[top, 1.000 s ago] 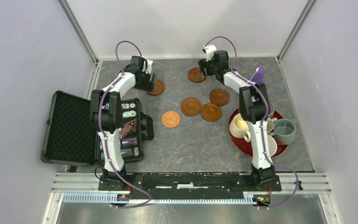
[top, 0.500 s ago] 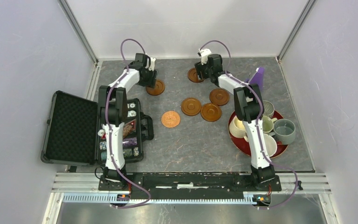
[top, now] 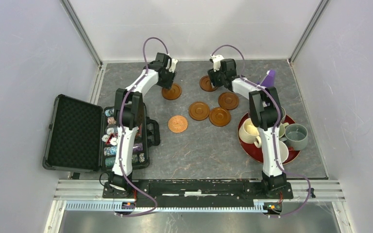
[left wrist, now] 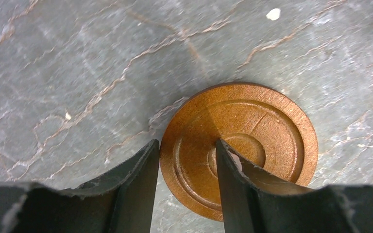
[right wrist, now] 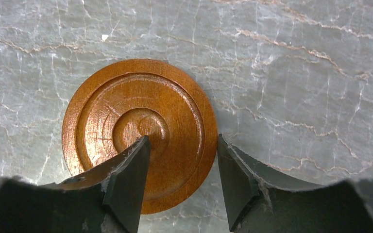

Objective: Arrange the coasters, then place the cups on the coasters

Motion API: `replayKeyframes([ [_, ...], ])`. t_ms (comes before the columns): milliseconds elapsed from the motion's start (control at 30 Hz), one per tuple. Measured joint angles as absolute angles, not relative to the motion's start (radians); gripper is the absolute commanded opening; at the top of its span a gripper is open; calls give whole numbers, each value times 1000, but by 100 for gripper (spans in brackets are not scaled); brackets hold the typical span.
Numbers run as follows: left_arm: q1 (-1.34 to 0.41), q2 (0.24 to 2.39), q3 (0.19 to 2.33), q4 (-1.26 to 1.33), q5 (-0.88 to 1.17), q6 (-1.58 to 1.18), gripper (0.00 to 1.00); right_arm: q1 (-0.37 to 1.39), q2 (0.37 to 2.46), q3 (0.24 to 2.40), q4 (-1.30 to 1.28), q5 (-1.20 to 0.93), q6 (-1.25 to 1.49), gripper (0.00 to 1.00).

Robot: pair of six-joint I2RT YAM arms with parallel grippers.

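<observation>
Coasters mid-arrangement, no cups (top: 296,136) placed yet.
The left end effector (left wrist: 187,143) is clamped on the far-left coaster (left wrist: 252,136); the right end effector (right wrist: 182,140), half closed, straddles the far-right coaster (right wrist: 126,107), grip unclear. The far-left coaster has slid inward on the worktop (top: 204,150) since a second ago.

Six round brown coasters (top: 199,110) are laid flat across the middle; handled cups (top: 248,131) are grouped upright at right.
</observation>
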State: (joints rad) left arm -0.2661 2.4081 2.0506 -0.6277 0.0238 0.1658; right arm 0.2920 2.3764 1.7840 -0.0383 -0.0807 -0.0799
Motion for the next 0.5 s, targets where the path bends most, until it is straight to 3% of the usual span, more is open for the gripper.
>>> replayKeyframes([
  [500, -361, 2529, 2279, -729, -26, 350, 57, 275, 2329, 1724, -70, -113, -80, 57],
])
